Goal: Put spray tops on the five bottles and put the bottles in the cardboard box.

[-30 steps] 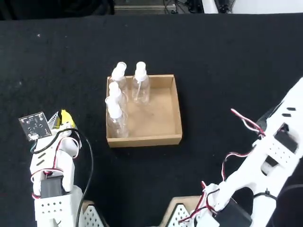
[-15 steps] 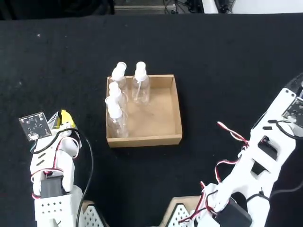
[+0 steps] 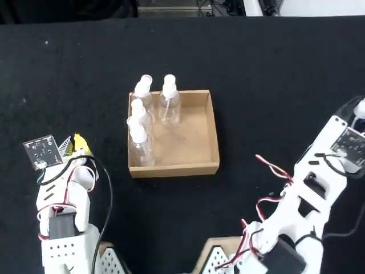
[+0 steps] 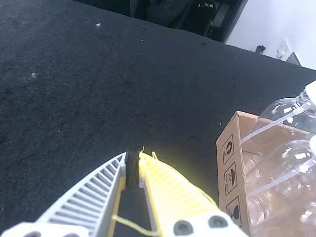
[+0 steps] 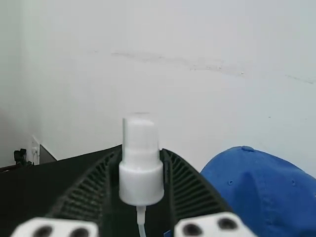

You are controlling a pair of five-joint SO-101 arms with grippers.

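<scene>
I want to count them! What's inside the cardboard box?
Four clear bottles stand in the cardboard box, each wearing a white spray top, crowded along two walls. The rest of the brown floor is bare. The bottles overlap, so their bases are partly hidden.

Your high view is evenly lit; the matte black table (image 3: 256, 68) swallows shadows (the clear bottles (image 3: 170, 105) show faint glints). The white spray top (image 5: 141, 168) pales against a bright wall (image 5: 197, 74).
</scene>
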